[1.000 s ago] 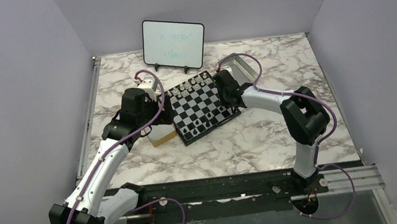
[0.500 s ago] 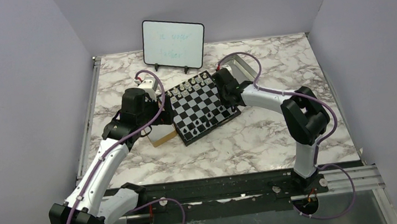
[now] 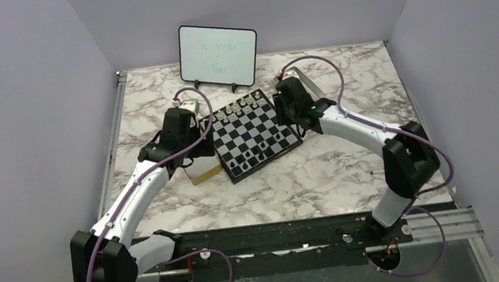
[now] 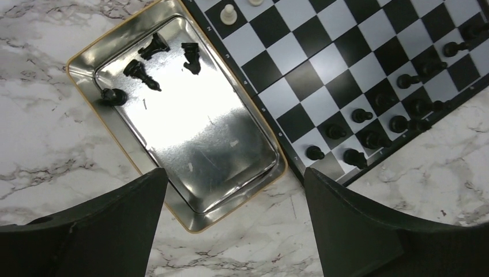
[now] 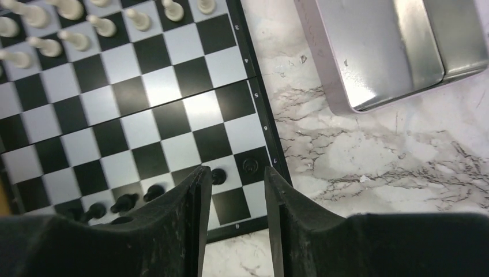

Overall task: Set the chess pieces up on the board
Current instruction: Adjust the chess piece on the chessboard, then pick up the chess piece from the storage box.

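Note:
The board (image 3: pixel 253 135) lies mid-table, with white figures along its far edge and black chess pieces (image 3: pixel 251 158) along its near edge. In the left wrist view several black pieces (image 4: pixel 140 73) lie in a shiny tray (image 4: pixel 230 144) beside the board (image 4: pixel 323 75). My left gripper (image 4: pixel 233 190) hangs above the tray's near end, wide open and empty. In the right wrist view my right gripper (image 5: pixel 235 179) hovers over the board's (image 5: pixel 173 104) near right corner, open and empty. A black pawn (image 5: pixel 218 176) stands just beside its left finger.
A whiteboard (image 3: pixel 218 55) stands at the back. A grey metal tray (image 5: pixel 375 52) lies right of the board. The tan wooden box (image 3: pixel 202 171) holding the shiny tray sits left of the board. White figures (image 5: pixel 69 23) fill the far rows.
My right arm has swung its elbow out to the right and its gripper has risen at the board's right edge. My left arm has lowered its gripper a little.

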Robot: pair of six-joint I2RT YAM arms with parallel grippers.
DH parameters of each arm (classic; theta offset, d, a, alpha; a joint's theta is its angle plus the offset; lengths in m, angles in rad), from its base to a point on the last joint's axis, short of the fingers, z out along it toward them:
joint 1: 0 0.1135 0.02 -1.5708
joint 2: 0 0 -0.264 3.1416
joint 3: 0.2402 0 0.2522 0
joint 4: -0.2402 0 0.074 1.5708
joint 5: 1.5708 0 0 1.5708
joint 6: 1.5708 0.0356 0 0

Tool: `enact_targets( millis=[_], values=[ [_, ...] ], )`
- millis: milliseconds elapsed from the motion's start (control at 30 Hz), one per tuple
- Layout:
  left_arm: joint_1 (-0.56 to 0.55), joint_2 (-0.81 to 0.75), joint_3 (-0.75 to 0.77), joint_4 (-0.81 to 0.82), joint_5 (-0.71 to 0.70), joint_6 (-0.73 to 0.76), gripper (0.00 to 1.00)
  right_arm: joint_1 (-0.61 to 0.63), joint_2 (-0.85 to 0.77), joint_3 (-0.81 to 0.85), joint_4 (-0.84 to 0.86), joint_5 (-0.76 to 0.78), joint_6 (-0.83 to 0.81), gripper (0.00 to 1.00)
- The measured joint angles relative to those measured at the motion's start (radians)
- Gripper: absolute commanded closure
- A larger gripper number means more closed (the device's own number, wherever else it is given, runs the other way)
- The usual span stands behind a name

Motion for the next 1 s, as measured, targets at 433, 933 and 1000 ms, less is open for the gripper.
enact_targets(
  millis=[433, 933, 1000],
  values=[
    [0.124, 0.282, 0.157, -0.034, -0.068, -0.073, 0.64, 0.0, -0.36, -0.181, 0.098, -0.148, -0.019, 0.47],
    [0.193, 0.53, 0.221, 0.011, -0.064, -0.093, 0.74, 0.0, -0.462, -0.24, 0.141, -0.22, -0.029, 0.48],
    [0.206, 0.541, 0.225, 0.017, -0.068, -0.108, 0.75, 0.0, -0.465, -0.24, 0.141, -0.227, -0.031, 0.47]
  ],
)
